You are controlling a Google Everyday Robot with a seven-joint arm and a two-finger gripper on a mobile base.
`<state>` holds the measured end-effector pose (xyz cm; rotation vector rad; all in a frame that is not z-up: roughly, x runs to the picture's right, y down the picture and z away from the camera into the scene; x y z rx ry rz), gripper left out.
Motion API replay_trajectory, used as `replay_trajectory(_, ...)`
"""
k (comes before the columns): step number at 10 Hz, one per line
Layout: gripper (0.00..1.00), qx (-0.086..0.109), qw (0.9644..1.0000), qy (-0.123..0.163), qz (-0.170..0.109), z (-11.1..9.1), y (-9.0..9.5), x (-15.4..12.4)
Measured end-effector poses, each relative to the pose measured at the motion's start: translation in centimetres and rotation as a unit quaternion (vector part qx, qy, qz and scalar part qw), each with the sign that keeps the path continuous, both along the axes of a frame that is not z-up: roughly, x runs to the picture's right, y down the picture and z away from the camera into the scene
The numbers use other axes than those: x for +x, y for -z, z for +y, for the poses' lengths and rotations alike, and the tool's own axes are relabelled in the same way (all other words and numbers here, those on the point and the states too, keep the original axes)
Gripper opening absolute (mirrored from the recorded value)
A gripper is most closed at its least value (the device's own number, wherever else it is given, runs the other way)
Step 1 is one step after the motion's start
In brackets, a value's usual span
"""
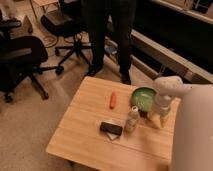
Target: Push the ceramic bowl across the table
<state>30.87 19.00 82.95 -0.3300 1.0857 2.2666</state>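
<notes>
I saw bowl (143,97) near counter (85,132) far right edge, gripper (158,120) just beside it; jaws' state I could not tell. Push judged barely begun.

Gripper (159,120) beside ceramic bowl (143,96); bottle (132,119) seemingly blocks leftward.

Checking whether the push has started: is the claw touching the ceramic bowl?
Cannot tell. In the camera view the claw hangs at the ceramic bowl's right edge, overlapping it, with neither a gap nor contact plainly shown.
</notes>
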Motion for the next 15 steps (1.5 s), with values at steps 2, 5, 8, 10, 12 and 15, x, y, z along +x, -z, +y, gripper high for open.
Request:
replay_trajectory(2, 0.65, 0.0, 1.0, -0.001, 0.003, -0.3, -0.5, 0.5)
replay_trajectory(5, 0.65, 0.001, 1.0, 0.003, 0.006, -1.1, -1.4, 1.0)
replay_trajectory(8, 0.65, 0.009, 0.9996, 0.026, 0.006, -3.6, -2.4, 0.9)
replay_trajectory(10, 0.65, 0.026, 0.9987, 0.045, 0.0, -6.1, -2.2, -0.1)
replay_trajectory(12, 0.65, 0.031, 0.9977, 0.059, -0.006, -6.7, -1.2, -0.7)
replay_trajectory(15, 0.65, 0.02, 0.9977, 0.063, -0.011, -5.7, 0.0, -1.5)
